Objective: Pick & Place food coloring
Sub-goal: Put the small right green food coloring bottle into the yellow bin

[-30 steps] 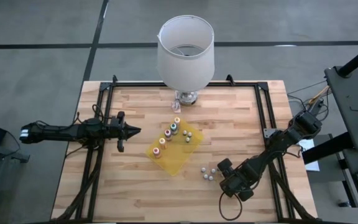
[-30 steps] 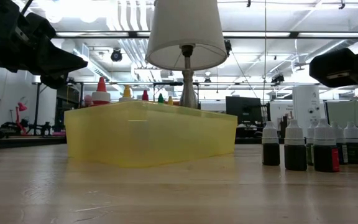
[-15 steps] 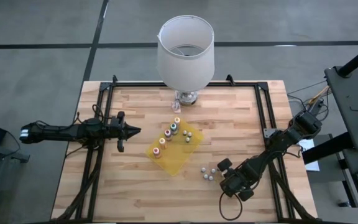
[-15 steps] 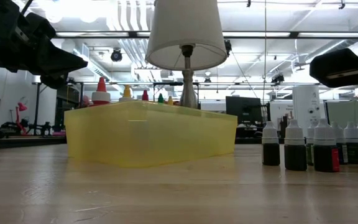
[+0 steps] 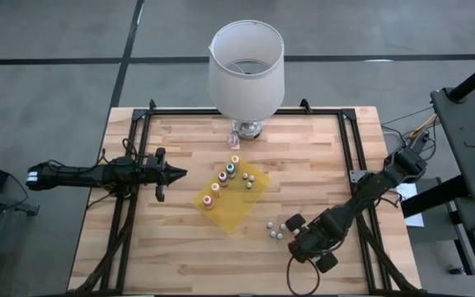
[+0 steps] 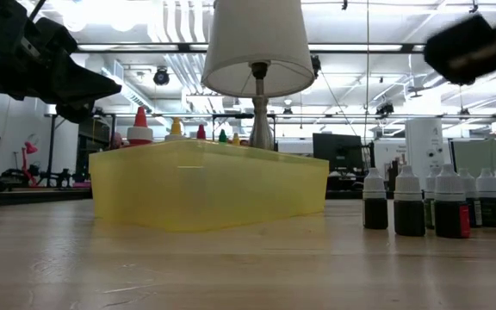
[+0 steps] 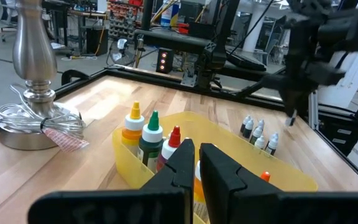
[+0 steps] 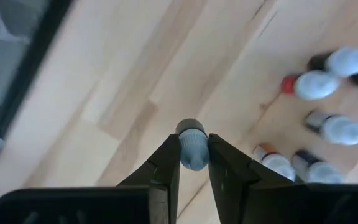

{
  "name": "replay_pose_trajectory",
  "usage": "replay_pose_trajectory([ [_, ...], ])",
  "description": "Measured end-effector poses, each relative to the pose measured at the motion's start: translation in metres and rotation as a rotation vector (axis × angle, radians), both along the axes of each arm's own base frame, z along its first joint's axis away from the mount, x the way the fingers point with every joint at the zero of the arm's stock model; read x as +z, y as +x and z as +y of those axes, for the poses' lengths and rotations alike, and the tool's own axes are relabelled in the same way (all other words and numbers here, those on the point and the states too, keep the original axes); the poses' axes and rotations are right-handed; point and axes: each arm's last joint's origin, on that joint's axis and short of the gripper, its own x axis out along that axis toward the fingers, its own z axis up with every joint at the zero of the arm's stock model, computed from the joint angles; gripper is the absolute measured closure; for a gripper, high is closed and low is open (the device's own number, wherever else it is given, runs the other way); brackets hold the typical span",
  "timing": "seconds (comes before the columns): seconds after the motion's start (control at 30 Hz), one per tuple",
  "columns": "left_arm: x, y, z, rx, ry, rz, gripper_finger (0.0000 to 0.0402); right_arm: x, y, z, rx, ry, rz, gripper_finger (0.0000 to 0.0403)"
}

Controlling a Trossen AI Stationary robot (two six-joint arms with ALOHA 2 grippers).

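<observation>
We're over a wooden table (image 5: 180, 239), lamp (image 5: 246, 70) at the back. Far left, the left gripper (image 5: 176, 173) hovers, fingers pressed together. Centre, coloured-cap bottles (image 5: 229, 172) stand in the yellow tray (image 5: 236, 213). Rightward, white-capped bottles (image 5: 275, 229) cluster on the wood, and the right gripper (image 8: 194, 163) pinches one small bottle (image 8: 192, 145) above them.

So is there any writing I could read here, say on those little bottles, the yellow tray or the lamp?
None can be read.
Small bottles: labels too small and blurred.
Yellow tray: no text shows.
Lamp: plain shade, no text.
</observation>
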Motion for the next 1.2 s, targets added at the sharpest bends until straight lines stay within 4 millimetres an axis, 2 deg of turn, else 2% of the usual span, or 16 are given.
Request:
replay_pose_trajectory([
  [0.23,0.000,0.000,0.000,0.000,0.000,0.000,0.0401,0.042,0.025,-0.010,-0.074,0.041,-0.050,0.0344],
  [0.4,0.000,0.000,0.000,0.000,0.000,0.000,0.0401,0.056,0.042,-0.017,-0.119,0.046,-0.060,0.0344],
  [0.87,0.000,0.000,0.000,0.000,0.000,0.000,0.0401,0.060,0.091,-0.027,-0.210,0.002,0.007,0.0344],
  [1.0,0.000,0.000,0.000,0.000,0.000,0.000,0.0401,0.063,0.108,-0.038,-0.254,-0.009,0.023,0.0344],
  [1.2,0.000,0.000,0.000,0.000,0.000,0.000,0.0401,0.068,0.133,-0.066,-0.340,-0.014,0.031,0.0344],
])
